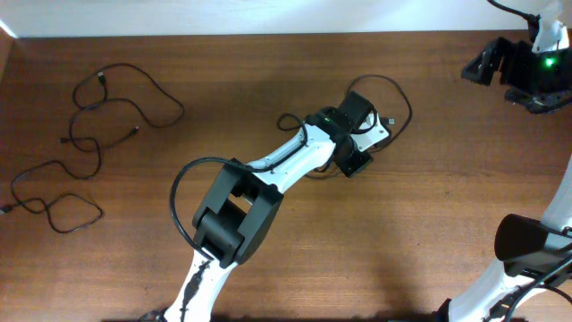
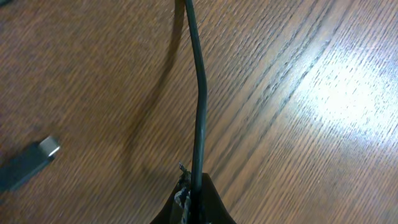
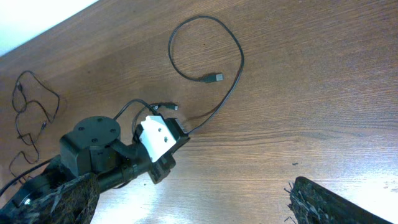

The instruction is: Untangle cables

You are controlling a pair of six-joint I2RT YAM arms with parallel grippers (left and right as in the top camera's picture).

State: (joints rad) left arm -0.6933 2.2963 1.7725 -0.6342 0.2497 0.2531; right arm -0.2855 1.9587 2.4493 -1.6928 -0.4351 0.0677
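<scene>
A thin black cable loops on the table right of centre, with a small plug end. My left gripper is shut on this cable; in the left wrist view the cable runs up from the closed jaws, and a silver-tipped plug lies to the left. The right wrist view shows the same loop and its plug. More thin black cables lie spread in loose loops at the far left. My right gripper is open and empty, high at the back right.
The left arm stretches diagonally from the front edge to the table's centre. The right arm's base stands at the front right. A white wall borders the table's far edge.
</scene>
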